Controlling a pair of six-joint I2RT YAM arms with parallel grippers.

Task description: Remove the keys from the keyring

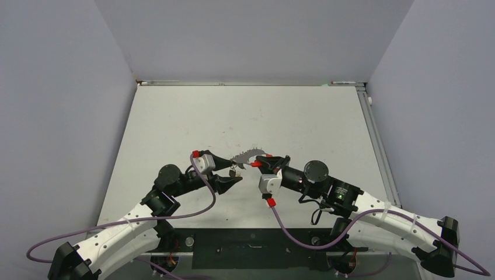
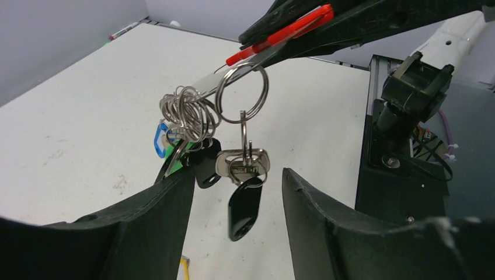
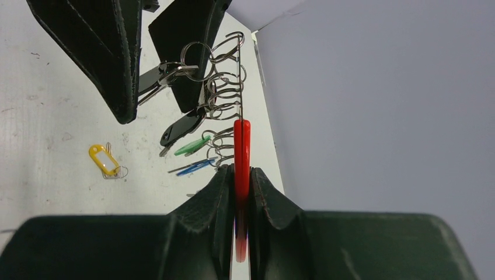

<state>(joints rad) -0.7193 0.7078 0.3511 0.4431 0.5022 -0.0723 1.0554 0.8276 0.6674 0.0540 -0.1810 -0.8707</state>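
Observation:
My right gripper (image 3: 240, 170) is shut on the red crescent of the keyring (image 3: 241, 143) and holds it above the table. The grey toothed strip (image 1: 248, 156) sticks out toward my left gripper (image 1: 236, 171). Several wire rings with keys (image 2: 188, 116) hang from the strip, with blue (image 2: 159, 140), green (image 3: 190, 146) and black tags. My left gripper (image 2: 238, 175) is open. A silvery key with a black tag (image 2: 244, 204) hangs on a large ring between its fingers, touching neither. A key with a yellow tag (image 3: 104, 160) lies loose on the table.
The white table (image 1: 245, 116) has grey walls on three sides. A black base plate (image 1: 251, 242) lies at the near edge between the arms, and purple cables loop by both arms.

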